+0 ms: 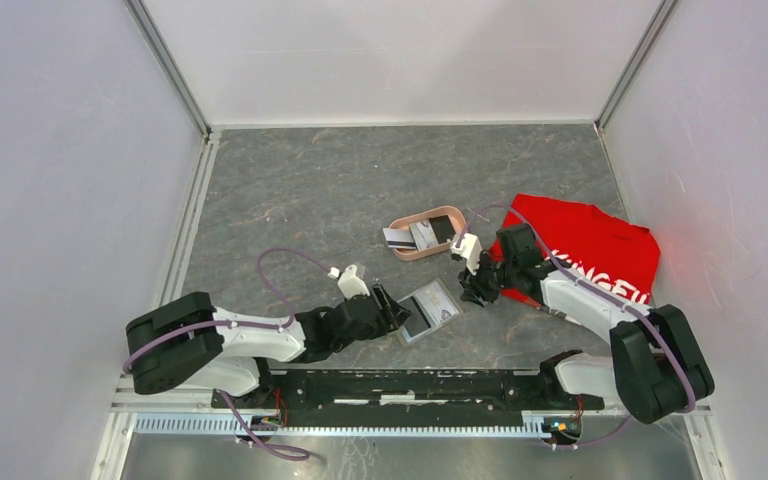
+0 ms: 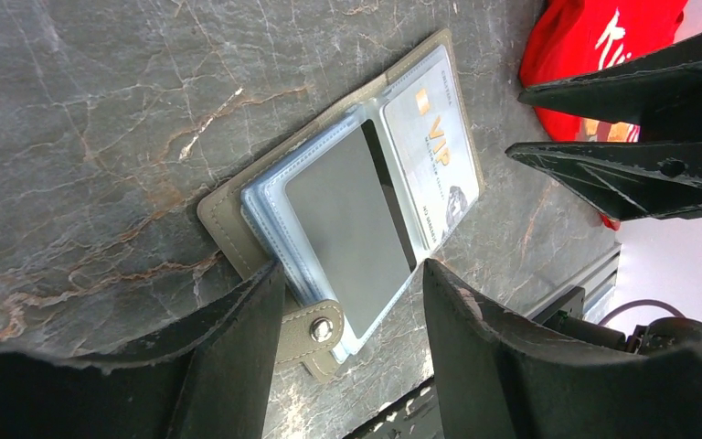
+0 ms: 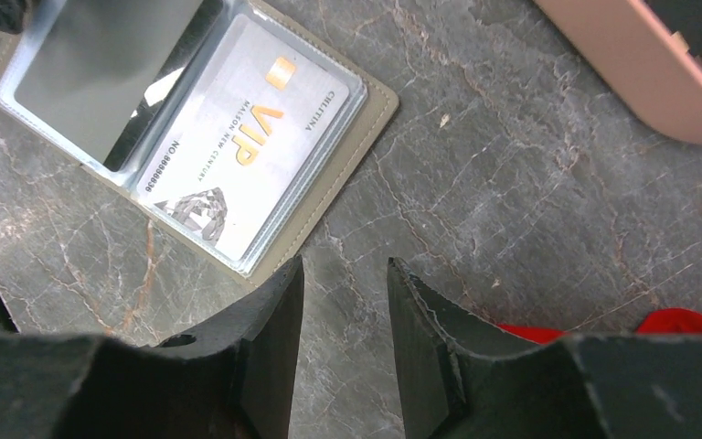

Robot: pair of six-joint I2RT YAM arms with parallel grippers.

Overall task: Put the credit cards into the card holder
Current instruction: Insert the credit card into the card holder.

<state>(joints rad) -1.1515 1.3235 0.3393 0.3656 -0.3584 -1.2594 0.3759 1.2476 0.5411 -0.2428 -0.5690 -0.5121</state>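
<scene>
Both arms stretch low over the table, toward each other. My left gripper [image 2: 352, 267] stands spread, the open card holder [image 2: 238, 215] lying just ahead between its fingers. My right gripper [image 3: 345, 265] hovers beside it, parted and empty. Two credit cards [image 3: 238, 146] sit in its pockets.

Reads as a robotics lab test cell. Closed in by plain white panels [image 1: 60, 150] on aluminium framing [image 1: 170, 70], well beyond the left claw [image 1: 395, 308]. Grey stone-patterned tabletop [image 1: 310, 180] beneath it. Behind it, black mounting rail [image 1: 400, 385] and loose purple cabling [image 1: 285, 251].
</scene>
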